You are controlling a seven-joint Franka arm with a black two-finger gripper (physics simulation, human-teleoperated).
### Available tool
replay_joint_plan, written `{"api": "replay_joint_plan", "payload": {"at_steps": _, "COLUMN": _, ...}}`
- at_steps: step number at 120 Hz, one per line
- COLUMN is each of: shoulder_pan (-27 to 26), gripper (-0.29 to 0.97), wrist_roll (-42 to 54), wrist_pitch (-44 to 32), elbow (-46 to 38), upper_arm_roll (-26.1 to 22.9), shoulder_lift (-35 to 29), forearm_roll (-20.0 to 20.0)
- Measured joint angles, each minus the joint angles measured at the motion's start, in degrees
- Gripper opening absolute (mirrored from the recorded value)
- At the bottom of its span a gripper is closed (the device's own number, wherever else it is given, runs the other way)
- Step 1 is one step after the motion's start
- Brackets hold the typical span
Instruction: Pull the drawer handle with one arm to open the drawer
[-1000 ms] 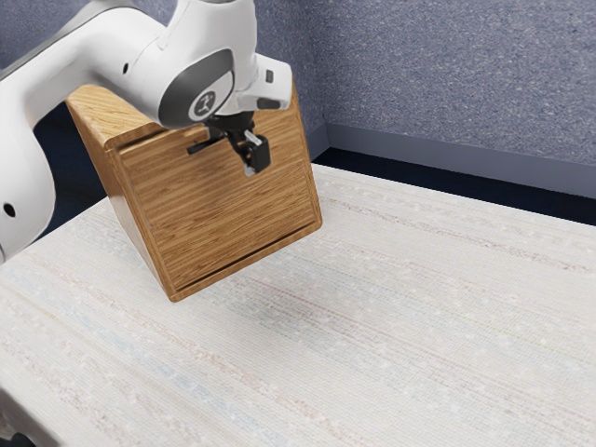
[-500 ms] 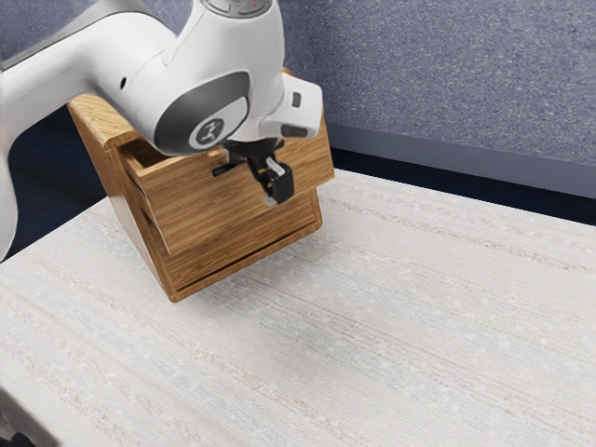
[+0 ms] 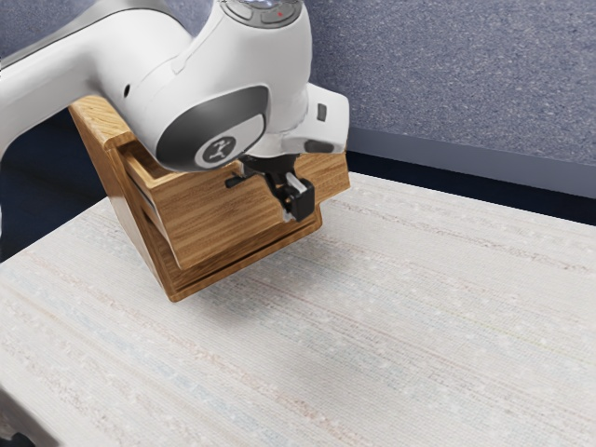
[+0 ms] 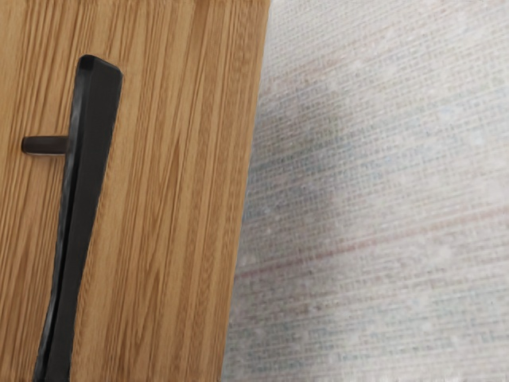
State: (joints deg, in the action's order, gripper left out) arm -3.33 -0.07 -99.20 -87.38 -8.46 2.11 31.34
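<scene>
Mid-pull at the wooden cabinet (image 3: pixel 93 116), set toward the exterior view's left on the pale tabletop (image 3: pixel 400 326). Grips the black drawer handle (image 3: pixel 239 182) in the tool (image 3: pixel 295 197), fingers drawn narrow and apparently pinching the bar from both sides. Shows the drawer (image 3: pixel 219 214) partly out, its front standing proud of the cabinet face. Judged well under way, not finished. Calls next for a straight draw outward along the drawer's own line, with a firm grip and no twist, lest the bar slip free.
</scene>
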Motion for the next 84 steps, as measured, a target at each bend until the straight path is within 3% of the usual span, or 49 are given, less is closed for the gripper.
{"api": "replay_joint_plan", "payload": {"at_steps": 50, "shoulder_pan": -2.45, "gripper": 0.66, "wrist_roll": -4.44, "wrist_pitch": 1.98, "elbow": 1.44, "upper_arm_roll": -3.07, "shoulder_lift": 0.29, "forearm_roll": 3.42}}
{"api": "replay_joint_plan", "payload": {"at_steps": 84, "shoulder_pan": 2.30, "gripper": 0.66, "wrist_roll": -4.86, "wrist_pitch": 1.79, "elbow": 2.80, "upper_arm_roll": -3.01, "shoulder_lift": 2.19, "forearm_roll": 5.15}}
